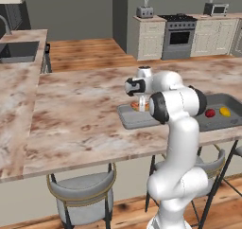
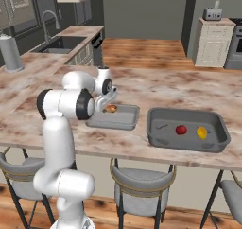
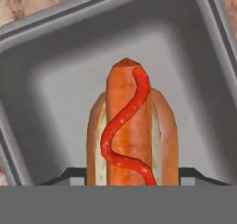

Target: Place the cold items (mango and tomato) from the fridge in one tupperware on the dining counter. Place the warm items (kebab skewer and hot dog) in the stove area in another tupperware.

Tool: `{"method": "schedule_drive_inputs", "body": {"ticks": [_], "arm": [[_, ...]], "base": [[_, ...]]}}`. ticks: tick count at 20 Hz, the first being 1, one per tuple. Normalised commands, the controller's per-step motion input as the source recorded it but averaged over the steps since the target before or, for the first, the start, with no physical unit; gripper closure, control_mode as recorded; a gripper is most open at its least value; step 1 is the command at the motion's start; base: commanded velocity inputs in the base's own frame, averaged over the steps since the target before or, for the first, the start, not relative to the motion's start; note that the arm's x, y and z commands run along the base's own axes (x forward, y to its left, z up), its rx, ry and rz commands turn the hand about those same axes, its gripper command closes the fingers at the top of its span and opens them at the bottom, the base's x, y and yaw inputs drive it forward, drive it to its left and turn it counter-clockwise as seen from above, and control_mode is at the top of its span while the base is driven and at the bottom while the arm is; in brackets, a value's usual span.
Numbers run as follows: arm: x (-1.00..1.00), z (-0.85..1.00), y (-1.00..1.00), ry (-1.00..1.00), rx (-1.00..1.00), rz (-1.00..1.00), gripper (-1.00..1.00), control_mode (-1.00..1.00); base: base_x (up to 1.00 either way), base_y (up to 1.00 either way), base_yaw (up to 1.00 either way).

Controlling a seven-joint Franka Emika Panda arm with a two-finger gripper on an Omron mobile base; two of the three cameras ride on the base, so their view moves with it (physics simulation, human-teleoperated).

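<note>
So right under the gripper sits the hot dog, and it looks pinched between the fingers, bun sides flanked by the dark tips at the bottom of the hand view. It's inside the light-grey tupperware, tray floor just beyond it and the rim wrapping all round. My take: this is the drop-off, so stay centred, go low and spread the fingers gently so the bun doesn't roll or tip against a wall. Lift straight up afterwards, no sideways drag. Out past the tray rim is the dining counter. Further off to the hand's side is the darker tupperware with the tomato and mango lying in it, well apart from this tray. Way beyond, the stove area
</note>
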Motion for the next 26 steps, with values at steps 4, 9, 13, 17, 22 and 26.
{"method": "schedule_drive_inputs", "body": {"ticks": [4, 9, 13, 17, 22, 26], "arm": [[0.85, -0.61, 0.0, 0.06, 0.0, 0.16, 1.0, -1.0], [0.66, -0.62, 0.0, 0.01, 0.0, 0.2, 1.0, -1.0], [0.07, -0.25, 0.0, 0.0, 0.04, 0.09, 1.0, -1.0], [-0.12, -0.02, 0.1, 0.0, 0.0, 0.0, -1.0, -1.0], [-0.43, 0.02, 0.23, 0.01, -0.01, -0.09, -1.0, -1.0], [-0.7, 0.14, 0.22, 0.01, -0.06, -0.19, -1.0, -1.0]], "base": [[0.0, 0.0, 0.0], [0.0, 0.0, 0.0], [0.0, 0.0, 0.0], [0.0, 0.0, 0.0], [0.0, 0.0, 0.0], [0.0, 0.0, 0.0]]}}
